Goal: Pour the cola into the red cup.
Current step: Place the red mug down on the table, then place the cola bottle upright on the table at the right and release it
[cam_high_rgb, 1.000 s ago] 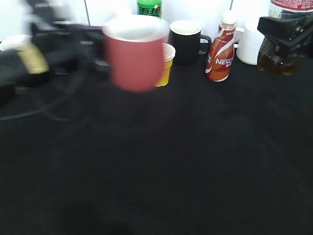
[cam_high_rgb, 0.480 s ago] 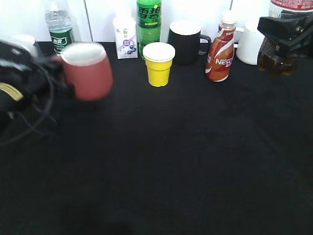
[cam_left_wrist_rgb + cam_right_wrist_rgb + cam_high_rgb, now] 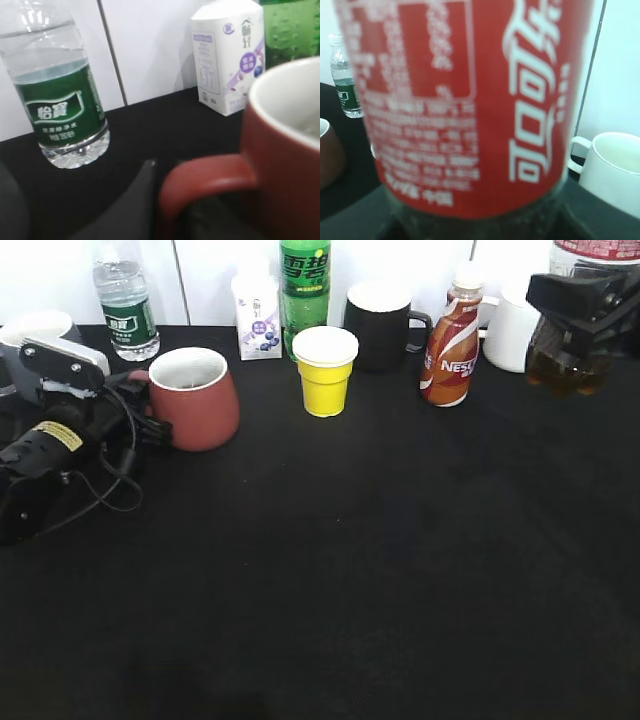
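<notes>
Now red cup (image 3: 193,397) handle at left pincer (image 3: 135,410); cola (image 3: 590,330) far right.

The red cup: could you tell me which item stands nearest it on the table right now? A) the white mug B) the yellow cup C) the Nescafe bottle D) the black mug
B: in the exterior view the yellow cup stands just to the right of the red cup, nearer than the other three.
</notes>
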You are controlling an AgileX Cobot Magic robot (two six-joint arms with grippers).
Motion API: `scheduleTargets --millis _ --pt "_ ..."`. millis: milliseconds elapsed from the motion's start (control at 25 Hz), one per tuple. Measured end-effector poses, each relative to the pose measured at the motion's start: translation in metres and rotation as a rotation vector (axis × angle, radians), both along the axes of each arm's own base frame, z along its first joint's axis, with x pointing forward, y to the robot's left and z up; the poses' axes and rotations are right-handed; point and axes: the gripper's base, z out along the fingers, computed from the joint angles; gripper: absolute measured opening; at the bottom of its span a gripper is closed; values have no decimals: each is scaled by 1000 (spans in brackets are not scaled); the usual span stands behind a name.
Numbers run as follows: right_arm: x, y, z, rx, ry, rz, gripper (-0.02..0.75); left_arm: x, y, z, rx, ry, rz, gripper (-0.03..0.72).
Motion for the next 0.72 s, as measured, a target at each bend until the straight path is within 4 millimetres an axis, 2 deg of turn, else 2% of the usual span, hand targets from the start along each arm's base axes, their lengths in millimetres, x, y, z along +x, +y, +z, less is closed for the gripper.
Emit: scheduleTargets --millis 80,120,280,400,480,560,640,720 --pt "0 0 0 1 0 0 393 -6 2 -3 -9 7 4 236" --pt "0 0 0 2 1 0 393 -12 3 -5 -6 25 4 265" --pt "0 0 0 3 2 0 393 -38 9 8 -7 47 18 281" --pt "3 -1 -3 21 17 -17 393 -66 16 21 -6 61 26 281" --pt "11 -2 -17 50 47 -35 393 -84 17 38 -7 65 16 281" --pt "24 -2 -43 36 31 -41 393 -99 6 59 16 75 -54 281" --pt "36 -4 -68 0 -28 -72 393 -108 -3 79 40 50 -112 281" --pt "44 -10 -90 -32 -62 -146 393 -110 -3 87 41 29 -114 281"
